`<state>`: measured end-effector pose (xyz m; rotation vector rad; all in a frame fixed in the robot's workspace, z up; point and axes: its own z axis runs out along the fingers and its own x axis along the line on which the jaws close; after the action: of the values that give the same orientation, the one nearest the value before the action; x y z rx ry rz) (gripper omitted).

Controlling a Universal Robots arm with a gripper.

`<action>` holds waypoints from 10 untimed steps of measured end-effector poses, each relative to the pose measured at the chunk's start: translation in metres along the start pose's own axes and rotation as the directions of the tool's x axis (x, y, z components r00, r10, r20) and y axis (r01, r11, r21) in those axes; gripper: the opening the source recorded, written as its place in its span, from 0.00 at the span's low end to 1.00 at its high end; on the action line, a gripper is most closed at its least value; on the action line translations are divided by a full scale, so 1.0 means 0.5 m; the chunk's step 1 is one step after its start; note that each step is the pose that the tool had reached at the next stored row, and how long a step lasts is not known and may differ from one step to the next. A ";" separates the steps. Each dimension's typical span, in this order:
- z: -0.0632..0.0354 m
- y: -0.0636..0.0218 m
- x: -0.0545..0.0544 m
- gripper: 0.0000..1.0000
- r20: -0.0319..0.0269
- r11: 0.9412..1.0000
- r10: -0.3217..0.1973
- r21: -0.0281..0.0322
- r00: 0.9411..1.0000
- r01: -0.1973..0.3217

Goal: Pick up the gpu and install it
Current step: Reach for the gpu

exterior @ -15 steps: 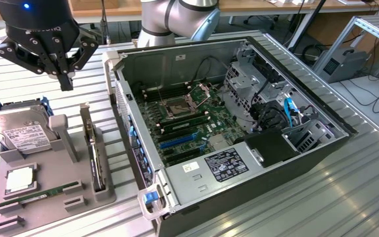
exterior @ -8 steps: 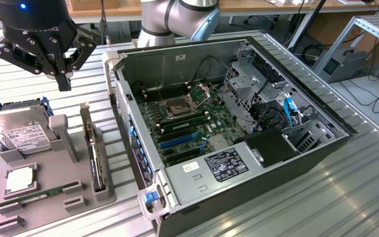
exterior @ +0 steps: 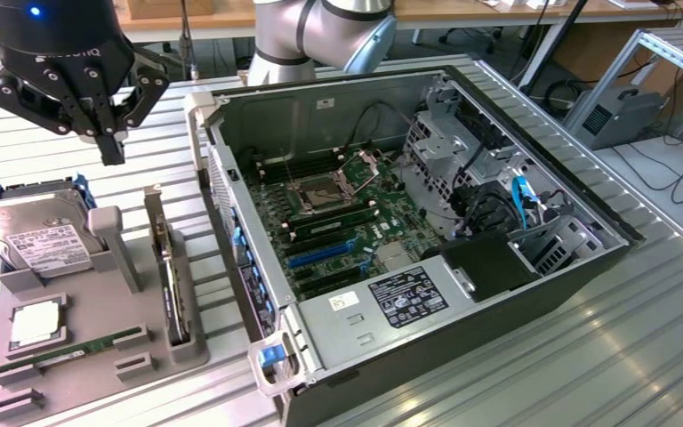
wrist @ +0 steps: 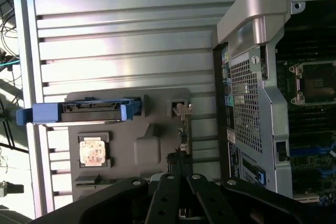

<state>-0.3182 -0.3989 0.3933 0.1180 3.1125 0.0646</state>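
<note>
The gpu [exterior: 172, 271] stands on its long edge in a slot of the grey parts tray [exterior: 99, 378], a thin dark card with a metal bracket at its far end. In the wrist view the gpu [wrist: 182, 129] appears edge-on, its bracket toward the slatted table. My gripper [exterior: 110, 153] hangs above the tray's far end, a little to the exterior view's left of the card and well clear of it. Its fingers are shut together with nothing between them. In the wrist view the gripper [wrist: 177, 161] lines up over the card's near end.
A hard drive [exterior: 36, 236] in a blue carrier stands in the tray beside the card. A processor [exterior: 36, 325] and a green RAM stick [exterior: 75, 349] lie nearer the front. The open computer case [exterior: 579, 200] sits to the exterior view's right, its motherboard [exterior: 341, 213] exposed.
</note>
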 end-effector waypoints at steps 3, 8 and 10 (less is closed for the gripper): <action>0.000 0.000 0.002 0.11 0.000 1.000 0.000 0.000 1.000 0.000; 0.000 0.000 0.005 0.11 0.000 1.000 0.000 0.000 1.000 0.000; 0.000 0.000 0.006 0.11 0.000 1.000 0.000 0.000 1.000 0.000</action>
<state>-0.3210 -0.3990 0.3933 0.1179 3.1125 0.0645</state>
